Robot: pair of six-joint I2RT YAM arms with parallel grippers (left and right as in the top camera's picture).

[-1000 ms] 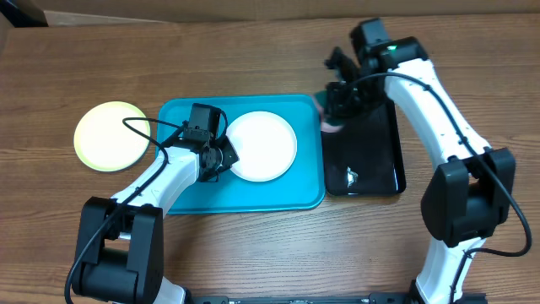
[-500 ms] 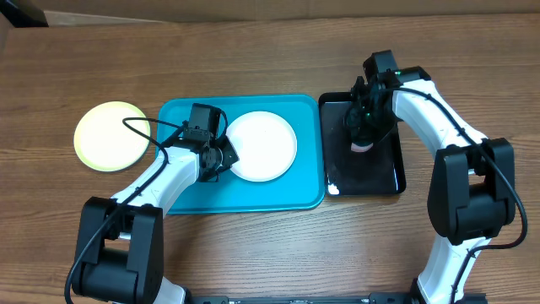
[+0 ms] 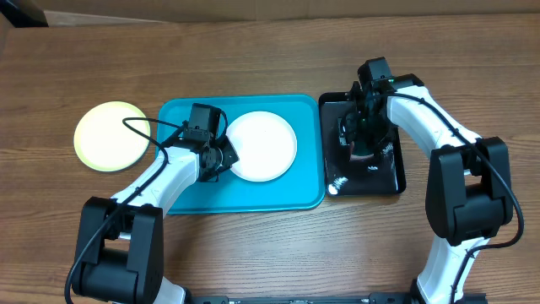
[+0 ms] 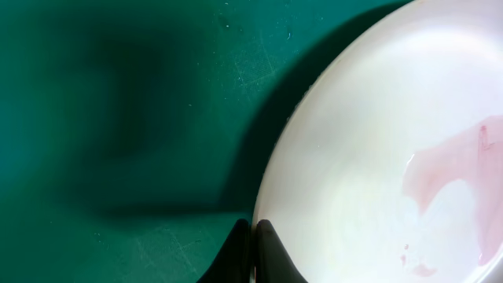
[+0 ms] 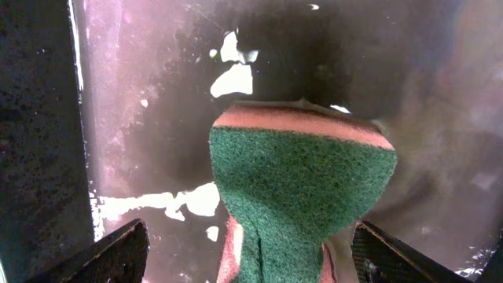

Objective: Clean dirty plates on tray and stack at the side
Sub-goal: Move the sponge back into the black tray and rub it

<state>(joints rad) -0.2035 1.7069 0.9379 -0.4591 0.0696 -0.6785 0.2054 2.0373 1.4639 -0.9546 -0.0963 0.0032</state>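
So, far left: the yellow-green plate (image 3: 110, 136) lies alone on the counter (image 3: 253, 253), just off the left edge of the turquoise tray (image 3: 245, 192).
Left gripper (image 4: 253, 240): narrow, tips together at the left rim of the white plate (image 3: 263, 145); I cannot tell whether the rim is pinched.
White plate: flat on the turquoise tray, right of its middle, with a pale pink smear (image 4: 452, 169) on its face.
Relation that matters: the white plate lies just right of my left gripper and the yellow-green plate lies well to its left. My left arm is far nearer than my right.
Black tray (image 3: 384, 181): just beside the turquoise tray's right edge.
Right gripper (image 5: 251, 251): wide, fingers clear of the sponge (image 5: 302, 169) standing between them on the black tray.
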